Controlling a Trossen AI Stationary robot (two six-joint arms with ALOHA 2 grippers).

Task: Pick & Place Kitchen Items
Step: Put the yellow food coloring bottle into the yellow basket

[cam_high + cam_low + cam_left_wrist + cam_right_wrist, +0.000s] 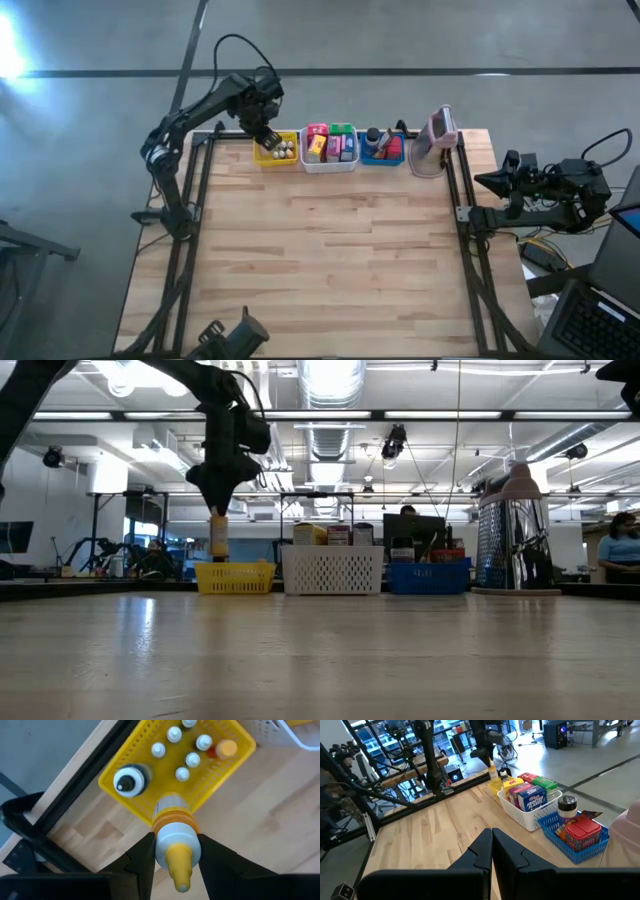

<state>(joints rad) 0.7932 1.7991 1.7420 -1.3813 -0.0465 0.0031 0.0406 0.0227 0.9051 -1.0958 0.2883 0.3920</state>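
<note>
My left gripper (266,134) hangs over the yellow bin (276,152) at the table's far left, shut on a small bottle (172,837) with a white cap and a yellow nozzle. In the low view the bottle (218,538) hangs upright below the fingers, its base about level with the bin's rim (235,565). Several small white-capped bottles (182,750) stand in the bin. My right gripper (492,840) waits shut beyond the table's right edge, with nothing in it. My left gripper pinches the bottle's white cap (175,845), just under the yellow nozzle, between its two fingers (142,857). The fingers point down from above, one on each side of the cap. The bottle hangs upright, nozzle up, above the yellow bin.
A white bin (330,166) with coloured packets and a blue bin (381,159) with a jar and red packets stand in a row to the right of the yellow one. A metal grater (437,140) with a pink top stands at the far right. Bare wood fills the near half of the table.
</note>
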